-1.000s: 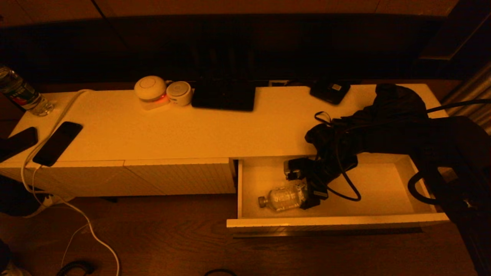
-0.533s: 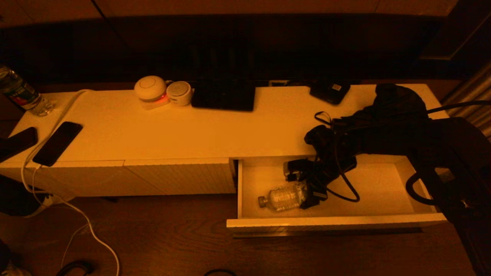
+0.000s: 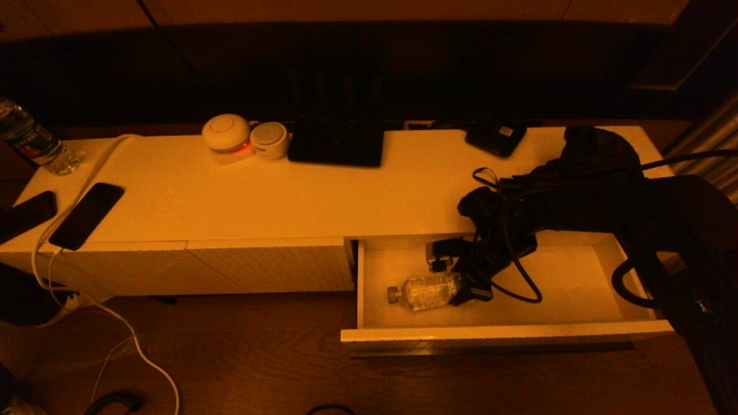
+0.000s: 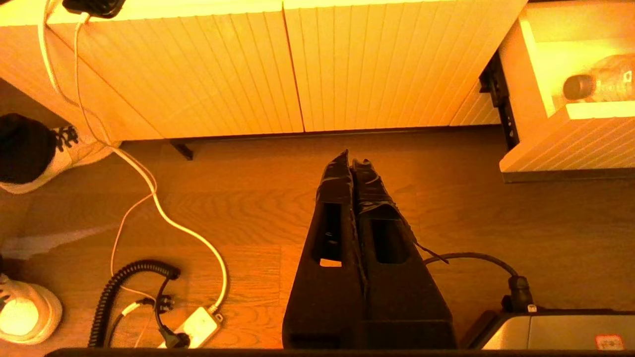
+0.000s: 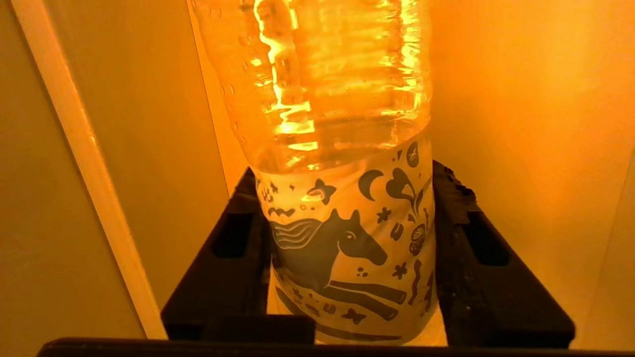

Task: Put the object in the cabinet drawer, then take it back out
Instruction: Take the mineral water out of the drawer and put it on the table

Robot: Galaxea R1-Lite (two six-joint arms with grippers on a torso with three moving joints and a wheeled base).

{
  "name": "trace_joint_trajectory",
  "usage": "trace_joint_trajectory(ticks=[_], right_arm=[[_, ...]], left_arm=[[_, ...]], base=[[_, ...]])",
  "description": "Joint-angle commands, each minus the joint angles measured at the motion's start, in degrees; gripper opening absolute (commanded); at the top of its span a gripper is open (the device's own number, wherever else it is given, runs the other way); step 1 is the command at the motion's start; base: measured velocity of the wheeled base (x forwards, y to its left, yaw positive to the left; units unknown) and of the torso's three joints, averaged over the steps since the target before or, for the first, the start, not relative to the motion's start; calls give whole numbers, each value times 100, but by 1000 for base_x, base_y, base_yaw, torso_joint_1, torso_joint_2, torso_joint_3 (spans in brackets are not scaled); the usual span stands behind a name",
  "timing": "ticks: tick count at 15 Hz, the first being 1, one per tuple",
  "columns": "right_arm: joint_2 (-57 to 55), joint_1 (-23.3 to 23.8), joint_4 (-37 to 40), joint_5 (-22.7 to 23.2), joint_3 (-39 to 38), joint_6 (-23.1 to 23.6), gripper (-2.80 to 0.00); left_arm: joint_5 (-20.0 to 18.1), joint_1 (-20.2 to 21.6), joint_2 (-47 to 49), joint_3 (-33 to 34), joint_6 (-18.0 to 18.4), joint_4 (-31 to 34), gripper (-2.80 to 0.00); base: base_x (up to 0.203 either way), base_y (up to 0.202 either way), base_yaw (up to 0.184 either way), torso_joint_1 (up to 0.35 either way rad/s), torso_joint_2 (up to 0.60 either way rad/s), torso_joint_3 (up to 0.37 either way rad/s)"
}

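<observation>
Bottle [image 3: 429,291] of clear plastic lies on its side in the open cabinet drawer [image 3: 576,294], low and right of centre in the head view, cap to the left. We see the right hand [image 3: 461,279] clamped on its labelled end, one finger [image 5: 233,248] on each side. A black cable [image 3: 519,276] on the right arm loops over the drawer. The left hand [image 4: 352,166] hangs with fingers together above the wooden floor [image 4: 496,223], before the ribbed panels. On the cabinet [image 3: 259,196] top we see a phone [image 3: 86,214] at left, two round devices [image 3: 245,138] and a dark flat box [image 3: 337,144] at the back.
</observation>
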State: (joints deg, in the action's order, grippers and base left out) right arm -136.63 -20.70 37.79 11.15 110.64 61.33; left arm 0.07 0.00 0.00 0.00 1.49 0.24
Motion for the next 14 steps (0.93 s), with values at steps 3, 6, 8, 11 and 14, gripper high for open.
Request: trace_joint_trajectory(ticks=[3, 6, 8, 11, 14], right_arm=[[219, 5, 102, 10, -61, 37, -280], [549, 28, 135, 13, -205, 26, -280], [867, 62, 140, 10, -436, 20, -280], [1570, 134, 135, 59, -894, 19, -280], [2382, 186, 81, 255, -1524, -78, -280]], left_arm=[[1, 0, 0, 0, 1, 2, -280], [1, 0, 0, 0, 1, 2, -280], [1, 0, 0, 0, 1, 2, -280], [1, 0, 0, 0, 1, 2, -280], [1, 0, 0, 0, 1, 2, -280]], base=[[0, 0, 0, 0, 0, 0], [0, 0, 0, 0, 0, 0], [0, 0, 0, 0, 0, 0], [0, 0, 0, 0, 0, 0], [0, 0, 0, 0, 0, 0]])
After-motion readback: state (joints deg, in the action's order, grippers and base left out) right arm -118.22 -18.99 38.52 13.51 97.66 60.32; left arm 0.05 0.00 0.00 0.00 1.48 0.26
